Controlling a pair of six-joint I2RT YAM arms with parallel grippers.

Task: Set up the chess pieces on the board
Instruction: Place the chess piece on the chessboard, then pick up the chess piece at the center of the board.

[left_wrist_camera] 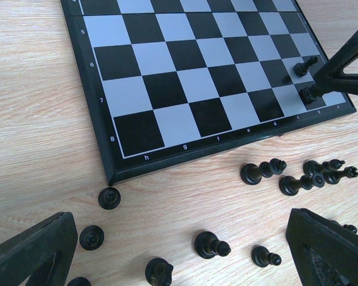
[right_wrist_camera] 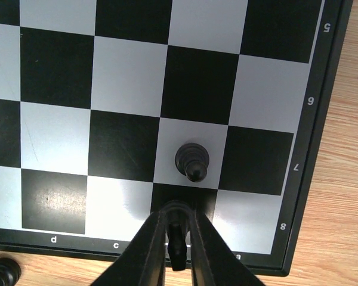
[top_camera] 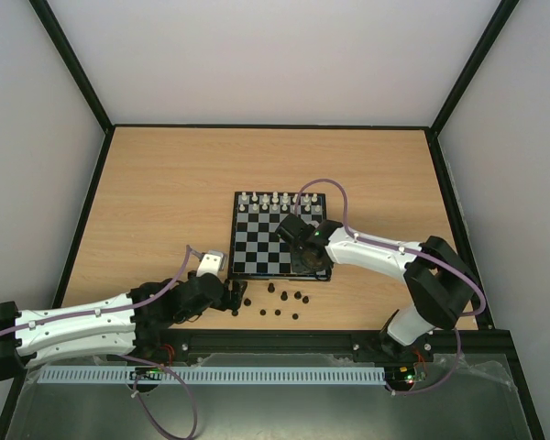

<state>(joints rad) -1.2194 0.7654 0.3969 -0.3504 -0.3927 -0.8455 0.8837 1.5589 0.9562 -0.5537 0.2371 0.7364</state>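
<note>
The right gripper (right_wrist_camera: 176,215) pinched a black piece (right_wrist_camera: 177,253) on the board's (right_wrist_camera: 125,77) bottom row, lower centre of its view; the left gripper (left_wrist_camera: 179,241) gaped above loose chess pieces (left_wrist_camera: 262,173) on the desk (left_wrist_camera: 36,119). Tiny, light, hard, easily toppled: probably best nipped at the neck

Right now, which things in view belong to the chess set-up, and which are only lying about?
For the job: board, loose black pieces, standing black pawn, black piece in the right hand.
Also part of the set-up: white pieces at the far edge.
</note>
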